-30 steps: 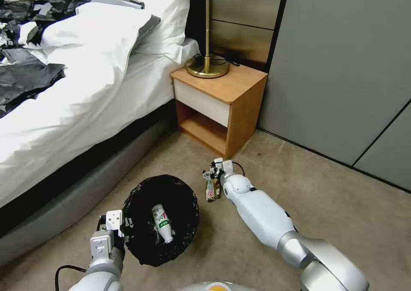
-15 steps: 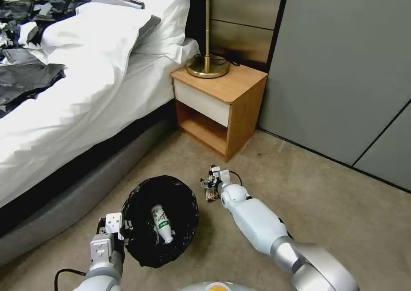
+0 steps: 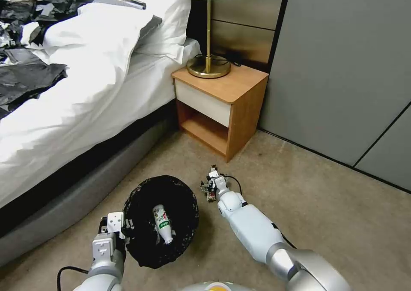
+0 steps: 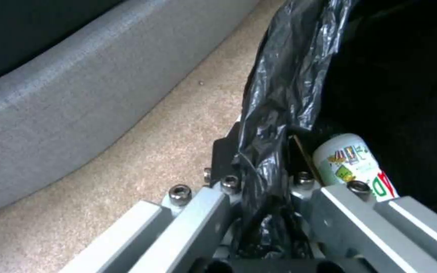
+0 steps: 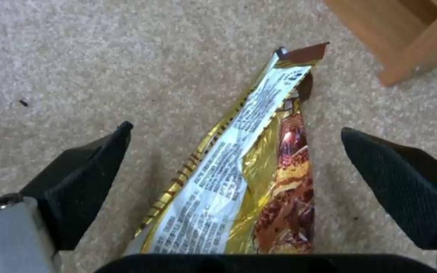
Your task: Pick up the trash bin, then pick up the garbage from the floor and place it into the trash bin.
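Note:
The trash bin (image 3: 136, 199), lined with a crinkly black bag, hangs low beside the bed base, and my left gripper (image 3: 125, 229) is shut on its near-left rim. The left wrist view shows that gripper (image 4: 265, 178) pinching the folded bag (image 4: 284, 91). A white bottle with a green and red label (image 3: 163, 223) (image 4: 352, 161) lies inside the bin. The garbage on the carpet is a gold and brown snack wrapper (image 5: 251, 170) (image 3: 210, 195), just right of the bin. My right gripper (image 3: 209, 187) (image 5: 236, 129) is lowered over it, open, with a black finger pad (image 5: 84, 178) on either side of the wrapper.
A wooden nightstand (image 3: 222, 98) (image 5: 406, 45) with a brass lamp (image 3: 208, 66) stands just beyond the wrapper. The bed (image 3: 85, 89) and its grey base (image 3: 64, 205) run along the left. Grey wall panels (image 3: 342, 68) close off the right. Open carpet (image 3: 334, 205) lies to the right.
My right arm has shifted slightly left and lower over the wrapper. The left gripper and the bin have hardly moved.

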Robot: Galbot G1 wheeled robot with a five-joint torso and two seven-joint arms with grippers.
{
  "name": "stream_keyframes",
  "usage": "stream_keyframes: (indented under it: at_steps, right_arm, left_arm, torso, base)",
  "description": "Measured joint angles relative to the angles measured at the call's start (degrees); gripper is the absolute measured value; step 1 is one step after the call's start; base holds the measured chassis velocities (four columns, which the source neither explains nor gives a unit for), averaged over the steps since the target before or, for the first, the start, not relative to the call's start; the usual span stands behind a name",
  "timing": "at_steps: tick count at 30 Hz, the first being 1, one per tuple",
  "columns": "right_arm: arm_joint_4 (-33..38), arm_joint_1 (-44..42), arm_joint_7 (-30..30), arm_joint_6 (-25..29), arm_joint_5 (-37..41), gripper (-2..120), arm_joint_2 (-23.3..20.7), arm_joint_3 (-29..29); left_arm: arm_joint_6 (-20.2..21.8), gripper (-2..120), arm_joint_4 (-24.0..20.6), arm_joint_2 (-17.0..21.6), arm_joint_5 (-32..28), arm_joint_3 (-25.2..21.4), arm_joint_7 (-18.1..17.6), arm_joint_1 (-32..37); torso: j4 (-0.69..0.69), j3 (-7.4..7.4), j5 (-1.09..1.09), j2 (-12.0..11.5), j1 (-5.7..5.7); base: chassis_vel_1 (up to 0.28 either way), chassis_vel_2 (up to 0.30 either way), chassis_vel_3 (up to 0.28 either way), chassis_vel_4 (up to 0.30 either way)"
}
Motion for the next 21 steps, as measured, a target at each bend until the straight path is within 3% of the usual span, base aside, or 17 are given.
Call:
stream_keyframes:
  at_steps: [7,14,21]
  right_arm:
    - [-0.5,-0.5,-0.7,0.4,0.6,94,0.0,-0.2]
    - [-0.6,-1.6,-2.6,1.3,1.8,76,0.0,-0.2]
    - [-1.6,-1.9,-3.5,2.3,3.8,48,0.0,0.0]
  left_arm:
    - [0.1,0,0.3,0.0,0.0,0.0,0.0,0.0]
    - [0.3,0,0.3,0.3,0.0,-0.1,0.0,0.1]
    - [0.4,0,0.3,0.3,0.0,-0.3,0.0,0.5]
  torso:
    - [0.0,0.0,0.0,0.0,0.0]
    - [0.0,0.0,-0.01,0.0,0.0]
    - [-0.01,0.0,-0.02,0.0,0.0]
  base:
    - [0.0,0.0,0.0,0.0]
    - [0.0,0.0,0.0,0.0]
    - [0.0,0.0,0.0,0.0]
